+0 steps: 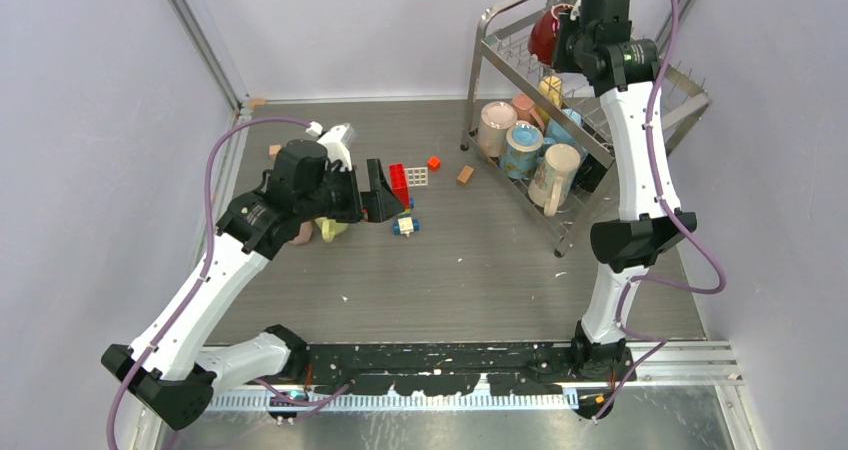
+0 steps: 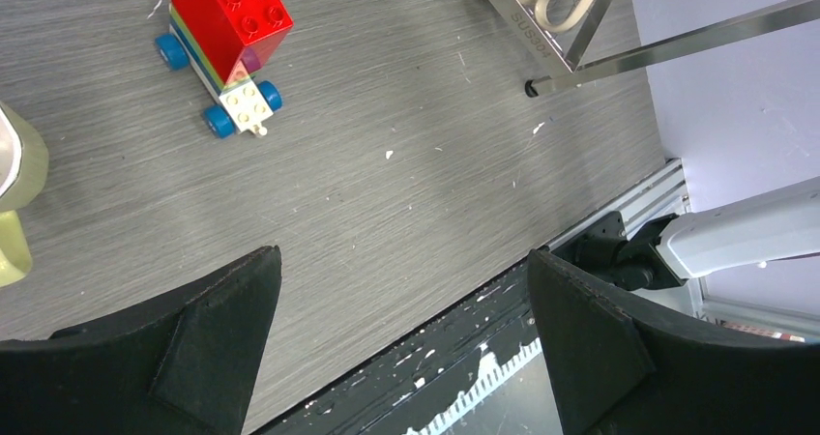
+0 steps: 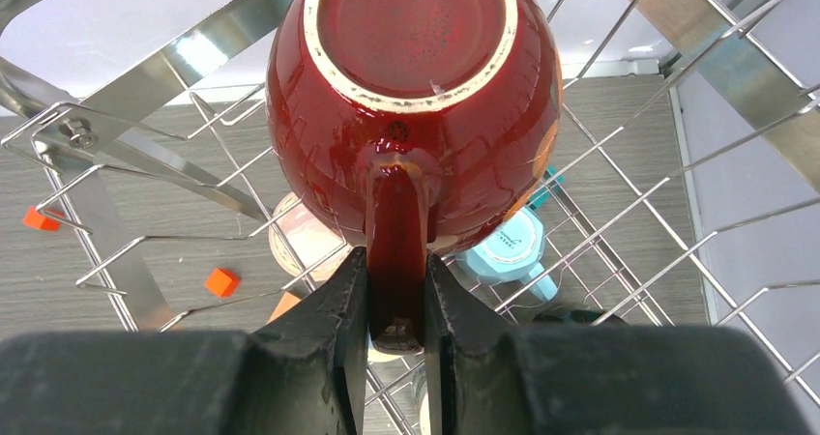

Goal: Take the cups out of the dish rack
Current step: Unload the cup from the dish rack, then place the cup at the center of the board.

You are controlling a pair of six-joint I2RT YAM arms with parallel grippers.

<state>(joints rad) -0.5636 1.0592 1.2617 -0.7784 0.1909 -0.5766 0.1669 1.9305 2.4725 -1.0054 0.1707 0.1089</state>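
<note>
Plainly, from the top external view, the right hand (image 1: 563, 46) is reaching into the upper tier of the dish rack (image 1: 515, 2) at the far right of the desk (image 1: 480, 260). The dark red cup (image 1: 545, 32) is lying just beyond it, toward the rack's far-left end. Several more cups (image 1: 522, 148) are crowding the lower tier beneath. The left hand (image 1: 385, 195) is hanging well apart over the middle of the desk, so the right arm is by far the nearer one.

Through the left wrist view, the left hand (image 2: 404, 254) is standing spread wide over bare desk, holding nothing. A red toy block (image 2: 230, 14) is sitting ahead of it, and a pale yellow cup (image 2: 14, 193) is showing at the picture's left edge.

Through the right wrist view, the right hand (image 3: 396, 271) is pinching the handle (image 3: 395, 222) of the dark red cup (image 3: 416, 116), one finger pressing on each side. The cup is sitting straight ahead of the hand, its base facing the camera and its mouth pointing away. The handle's long axis is running from the cup's belly back between the fingers. Rack wires (image 3: 145, 77) are flanking the cup on both sides, so the withdrawal probably needs to go up and back along that same line.
</note>
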